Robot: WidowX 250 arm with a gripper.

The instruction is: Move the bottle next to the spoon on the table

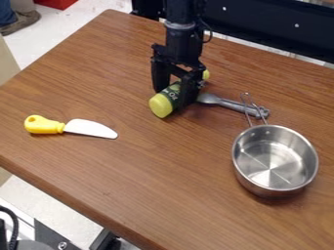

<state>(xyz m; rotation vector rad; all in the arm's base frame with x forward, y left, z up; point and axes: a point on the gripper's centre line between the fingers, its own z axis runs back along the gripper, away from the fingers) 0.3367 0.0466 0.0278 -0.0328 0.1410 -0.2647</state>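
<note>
The black gripper (172, 95) is low at the upper middle of the table, around the middle of the bottle. The yellow-green bottle with a dark green label (172, 94) lies on its side at a slant, its wide yellow-green end toward the camera and its other end showing behind the gripper to the right. Part of its body is hidden by the gripper. Just right of the bottle lies a grey metal spoon (228, 103), its bowl toward the gripper and its handle running right, under the wire handle of the pot.
A steel pot (274, 158) stands at the right, its wire handle pointing up and left. A toy knife (88, 128) with a yellow handle lies at the left. The wooden table's (85, 190) front edge slants across the lower left.
</note>
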